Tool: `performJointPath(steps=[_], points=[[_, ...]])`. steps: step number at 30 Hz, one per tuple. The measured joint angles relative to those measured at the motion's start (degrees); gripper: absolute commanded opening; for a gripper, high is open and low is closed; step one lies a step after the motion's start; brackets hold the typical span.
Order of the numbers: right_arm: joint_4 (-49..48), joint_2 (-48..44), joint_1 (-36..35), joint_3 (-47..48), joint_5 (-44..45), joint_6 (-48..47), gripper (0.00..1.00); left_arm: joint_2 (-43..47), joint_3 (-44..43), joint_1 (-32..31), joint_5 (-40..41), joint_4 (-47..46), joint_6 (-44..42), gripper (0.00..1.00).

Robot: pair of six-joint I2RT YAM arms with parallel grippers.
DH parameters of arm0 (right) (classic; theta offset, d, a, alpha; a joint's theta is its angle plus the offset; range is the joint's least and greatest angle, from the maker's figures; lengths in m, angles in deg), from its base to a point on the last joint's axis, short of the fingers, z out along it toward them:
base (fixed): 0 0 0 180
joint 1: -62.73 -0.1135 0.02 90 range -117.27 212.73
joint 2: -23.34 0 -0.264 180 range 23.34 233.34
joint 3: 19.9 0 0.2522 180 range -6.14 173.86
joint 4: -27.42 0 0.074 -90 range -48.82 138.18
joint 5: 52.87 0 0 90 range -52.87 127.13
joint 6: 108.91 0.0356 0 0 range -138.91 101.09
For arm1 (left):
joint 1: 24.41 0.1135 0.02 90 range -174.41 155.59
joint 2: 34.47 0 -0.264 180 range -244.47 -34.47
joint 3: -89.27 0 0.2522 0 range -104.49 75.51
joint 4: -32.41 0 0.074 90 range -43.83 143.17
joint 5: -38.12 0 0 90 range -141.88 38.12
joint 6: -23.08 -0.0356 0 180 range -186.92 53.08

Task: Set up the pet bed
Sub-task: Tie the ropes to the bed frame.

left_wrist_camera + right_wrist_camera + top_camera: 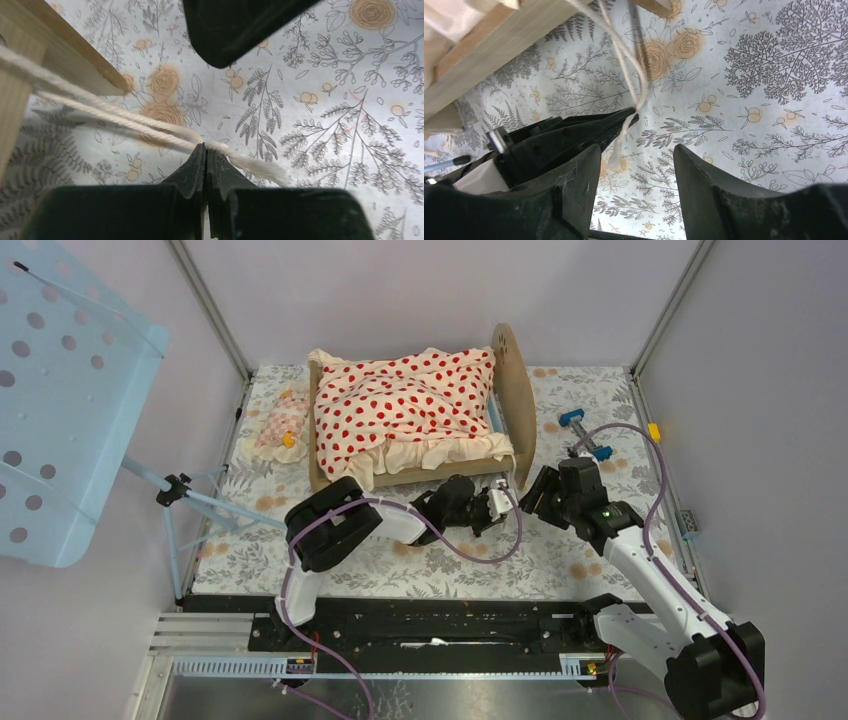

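The pet bed [515, 390], a light-wood frame with a rounded headboard, stands at the back of the floral mat under a red-dotted cream blanket [400, 400]. A white cord [125, 117] runs from the bed's wooden rail [75, 55] down to my left gripper [206, 147], which is shut on it just in front of the bed's near right corner [500, 502]. My right gripper [636, 152] hovers open beside it, with nothing between its fingers. In the right wrist view the cord [634, 85] ends just past the left gripper's fingertips [594, 125]. The mattress is hidden.
A small pink pillow [278, 425] lies left of the bed. A blue perforated panel [70, 400] on a stand leans over the left side. A blue-handled object [585, 435] and a yellow piece [653, 430] lie at the back right. The floral mat [450, 560] covers the table.
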Motion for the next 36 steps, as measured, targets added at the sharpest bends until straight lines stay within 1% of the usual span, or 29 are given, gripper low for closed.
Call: performJointPath(steps=[4, 8, 13, 16, 22, 28, 36], points=[[-2.25, 2.16, 0.0, -2.1, 0.33, 1.66, 0.62, 1.01, -0.39, 0.66, -0.83, 4.9, 4.55, 0.0], [-4.72, 4.2, 0.07, -3.67, 0.11, 3.17, 0.6, 1.18, -2.99, 1.92, -2.36, 9.88, 9.31, 0.0], [-9.25, 6.12, 0.31, -5.62, -0.31, 5.05, 0.52, 1.2, -6.34, 3.04, -3.04, 15.8, 14.69, 0.0], [-12.7, 7.74, 0.44, -6.95, -0.35, 6.36, 0.51, 1.2, -7.98, 3.37, -3.08, 19.04, 17.09, 0.0], [-19.98, 12.22, 0.83, -9.86, -1.7, 9.03, 0.51, 1.33, -8.35, 4.2, -3.74, 22.67, 19.37, 0.0], [-26.71, 16.31, 1.18, -10.69, -3.65, 11.15, 0.5, 2.51, -8.46, 5.03, -4.31, 25.35, 20.26, 0.0], [-32.35, 20.57, 1.29, -10.71, -6.8, 11.98, 0.48, 2.69, -9.75, 5.16, -4.81, 27.67, 20.41, 0.0]])
